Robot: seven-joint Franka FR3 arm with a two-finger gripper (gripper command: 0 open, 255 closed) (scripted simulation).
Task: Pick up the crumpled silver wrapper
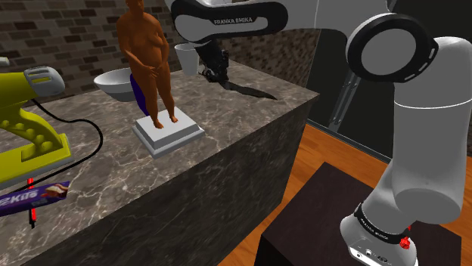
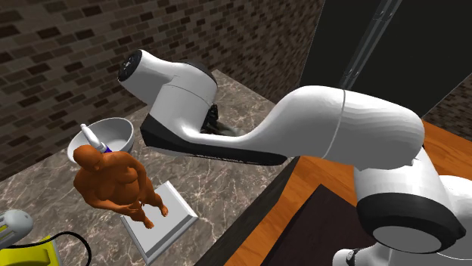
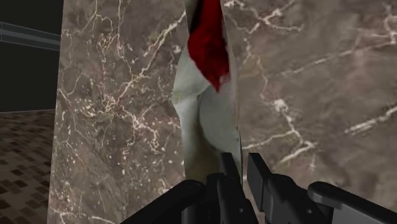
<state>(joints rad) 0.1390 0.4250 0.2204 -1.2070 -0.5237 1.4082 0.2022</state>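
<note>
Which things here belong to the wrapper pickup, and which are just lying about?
Job: pale grey wrapper with a red patch; white arm.
Lying about: orange figurine; white bowl; white cup; yellow tool; purple candy bar.

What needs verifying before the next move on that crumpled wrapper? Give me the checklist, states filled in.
1. Target located: crumpled grey wrapper with a red patch, on the marble counter: ok.
2. Position: the gripper is at the wrapper's end, fingers nearly together with its edge between them: ok.
3. Grip firm enough to lift: cannot tell.
4. Wrapper off the counter: not ok; in the shoulder view it looks to lie on it.
5. White cup beside the gripper, apart from it: ok.
</note>
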